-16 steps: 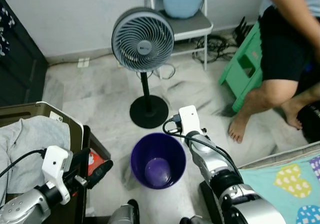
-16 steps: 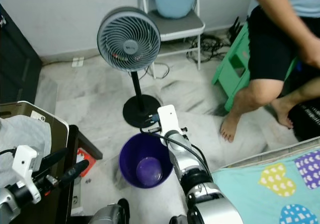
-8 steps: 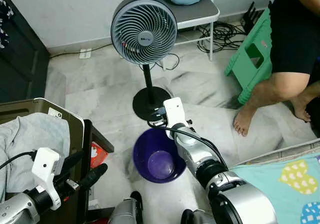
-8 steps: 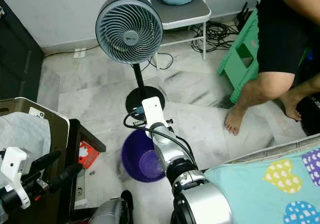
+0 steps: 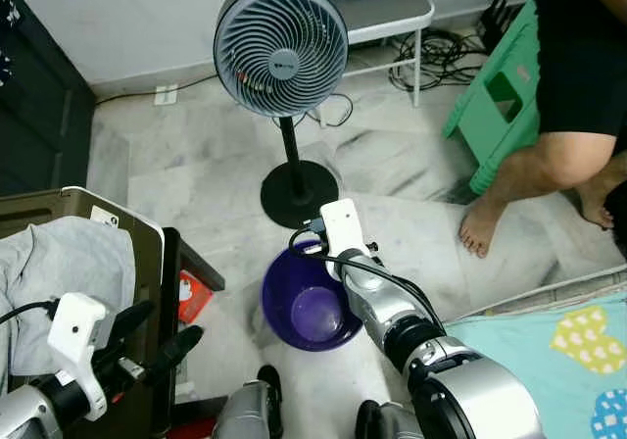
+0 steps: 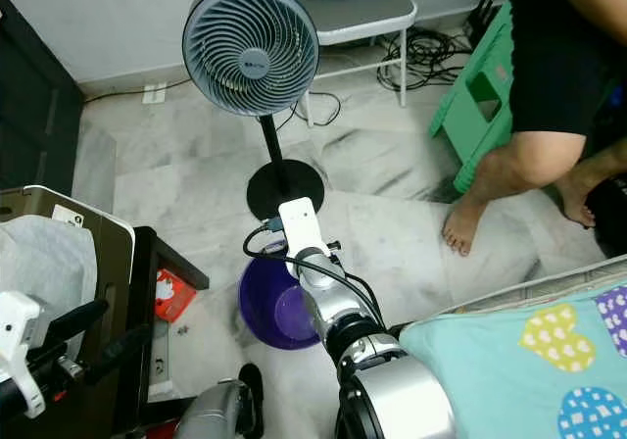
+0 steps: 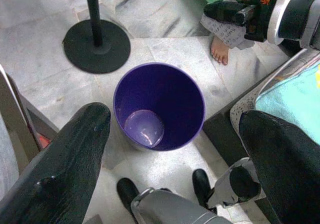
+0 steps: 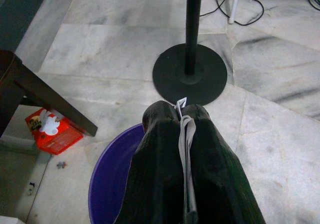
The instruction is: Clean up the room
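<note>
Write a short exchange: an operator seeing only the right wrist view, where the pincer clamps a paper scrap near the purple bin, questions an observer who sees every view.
Operator: Is there anything inside the bin?
Observer: No. The left wrist view looks down into the purple bin, and its bottom is bare.
Operator: Where is the left pincer?
Observer: The left pincer is open, on the bin's left beside the dark table.

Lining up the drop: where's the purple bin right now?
The purple bin stands on the marble floor straight ahead, just in front of the fan's round base, under the right end effector pinching paper.
</note>
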{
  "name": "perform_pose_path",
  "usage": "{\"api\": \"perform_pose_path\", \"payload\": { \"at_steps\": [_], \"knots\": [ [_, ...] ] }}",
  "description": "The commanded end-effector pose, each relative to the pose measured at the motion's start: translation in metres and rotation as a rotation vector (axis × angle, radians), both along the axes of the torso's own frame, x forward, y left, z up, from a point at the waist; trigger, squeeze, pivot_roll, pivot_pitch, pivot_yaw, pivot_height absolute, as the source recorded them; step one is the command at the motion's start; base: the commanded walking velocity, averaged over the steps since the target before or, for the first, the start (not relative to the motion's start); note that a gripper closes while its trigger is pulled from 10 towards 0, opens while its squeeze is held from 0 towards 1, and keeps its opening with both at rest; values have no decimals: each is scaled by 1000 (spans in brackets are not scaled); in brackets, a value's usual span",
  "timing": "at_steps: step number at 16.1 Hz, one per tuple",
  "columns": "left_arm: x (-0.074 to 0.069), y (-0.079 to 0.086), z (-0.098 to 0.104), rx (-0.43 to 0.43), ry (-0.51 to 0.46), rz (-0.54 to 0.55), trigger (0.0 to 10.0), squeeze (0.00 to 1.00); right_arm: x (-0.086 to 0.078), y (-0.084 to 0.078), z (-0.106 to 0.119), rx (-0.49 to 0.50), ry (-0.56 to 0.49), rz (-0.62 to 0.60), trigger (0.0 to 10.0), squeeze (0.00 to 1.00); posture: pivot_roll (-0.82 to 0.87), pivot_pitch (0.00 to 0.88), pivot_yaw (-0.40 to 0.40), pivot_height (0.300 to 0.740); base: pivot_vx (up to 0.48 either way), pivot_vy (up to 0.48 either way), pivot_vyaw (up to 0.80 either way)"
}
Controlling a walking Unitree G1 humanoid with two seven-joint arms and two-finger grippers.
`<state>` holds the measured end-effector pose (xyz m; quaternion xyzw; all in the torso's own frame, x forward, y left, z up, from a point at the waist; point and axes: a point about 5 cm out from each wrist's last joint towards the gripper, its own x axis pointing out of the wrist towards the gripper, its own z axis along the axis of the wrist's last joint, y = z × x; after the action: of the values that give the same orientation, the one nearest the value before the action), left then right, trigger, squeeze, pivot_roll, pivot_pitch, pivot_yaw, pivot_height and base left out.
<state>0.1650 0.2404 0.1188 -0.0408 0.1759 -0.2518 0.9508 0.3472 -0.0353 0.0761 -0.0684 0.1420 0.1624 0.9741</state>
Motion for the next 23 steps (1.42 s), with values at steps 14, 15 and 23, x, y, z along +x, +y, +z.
{"api": "perform_pose_path", "payload": {
  "at_steps": [14, 15, 23],
  "knots": [
    [1, 2, 2, 6, 4, 31, 10000, 0, -10, 43, 8, 53, 10, 68, 10000, 1000, 255, 331, 69, 740, 0, 0, 0],
    [1, 3, 2, 7, 4, 32, 10000, 0, -10, 42, 8, 51, 10, 65, 10000, 1000, 255, 331, 69, 740, 0, 0, 0],
    [13, -2, 2, -10, -24, 27, 10000, 0, -1, 30, 16, 81, -36, 27, 10000, 1000, 221, 282, 72, 740, 0, 0, 0]
  ]
}}
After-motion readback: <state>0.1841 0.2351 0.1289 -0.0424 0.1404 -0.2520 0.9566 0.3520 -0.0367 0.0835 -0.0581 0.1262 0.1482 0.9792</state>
